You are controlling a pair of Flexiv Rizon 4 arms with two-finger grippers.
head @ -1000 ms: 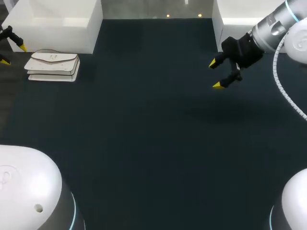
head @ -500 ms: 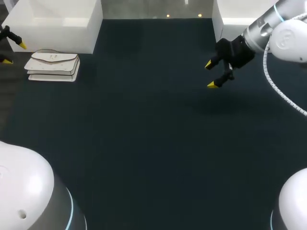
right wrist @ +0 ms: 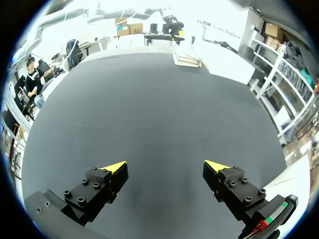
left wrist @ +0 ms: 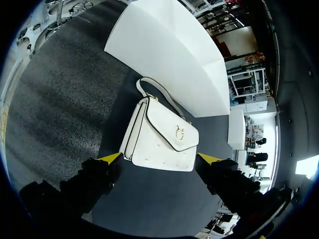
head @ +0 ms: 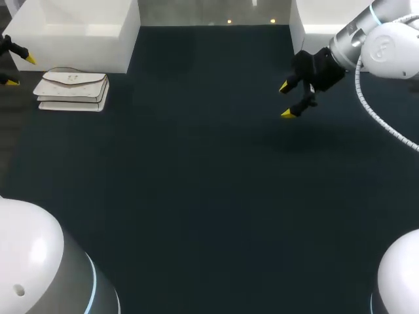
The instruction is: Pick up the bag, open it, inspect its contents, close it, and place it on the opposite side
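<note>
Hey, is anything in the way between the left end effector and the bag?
Nothing visible. The bag lies just ahead of the open left end effector, with only bare table between them. The white box sits behind the bag, not in the path.

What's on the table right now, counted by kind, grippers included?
Bag: 1, the white bag.
Boxes: 2, the left white box and the right white box.
Grippers: 2, the left gripper and the right gripper, both open.
Total: 5.
</note>
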